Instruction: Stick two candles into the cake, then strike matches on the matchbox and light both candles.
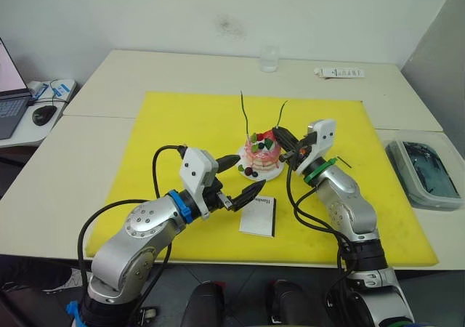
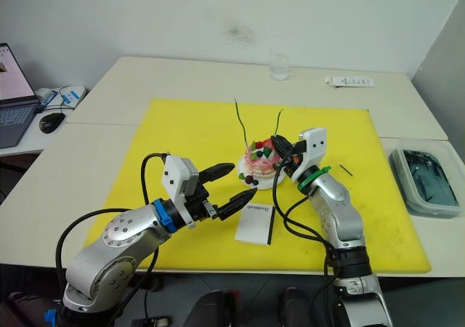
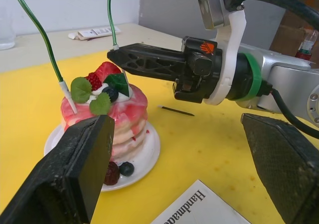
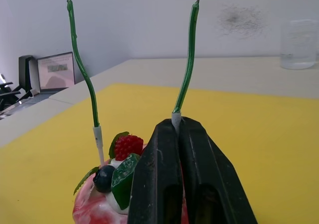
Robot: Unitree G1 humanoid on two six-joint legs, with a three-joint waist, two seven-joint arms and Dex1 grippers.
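The right gripper point(image 1: 285, 139) is clamped on the pale base of one candle point(image 4: 186, 69), directly above the cake point(image 1: 262, 156). The second candle point(image 4: 83, 74) stands in the cake just beside it. The left gripper point(image 1: 240, 176) hangs wide open with nothing in it, the cake in front of its fingers and the matchbox point(image 1: 259, 216) just below. One match point(image 3: 176, 111) lies on the yellow mat point(image 1: 174, 123) to the right of the right gripper's wrist.
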